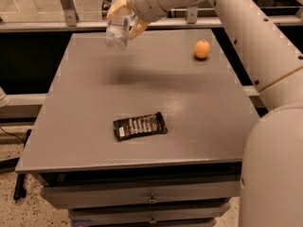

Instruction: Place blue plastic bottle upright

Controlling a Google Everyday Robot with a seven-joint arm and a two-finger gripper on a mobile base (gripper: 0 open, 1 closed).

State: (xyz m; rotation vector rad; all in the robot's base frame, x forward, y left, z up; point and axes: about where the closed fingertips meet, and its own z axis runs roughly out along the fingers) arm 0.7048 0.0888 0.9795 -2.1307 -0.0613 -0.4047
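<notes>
Above the table (189, 103), far left, the gripper (127, 18) clamps the blue plastic bottle (116, 34) (tilted) between its jaws.

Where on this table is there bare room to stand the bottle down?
The tool, gripping the blue plastic bottle, hangs over the far-left part of the table, which is bare beneath it. The wide band between the orange and the black snack bar is free too.
</notes>
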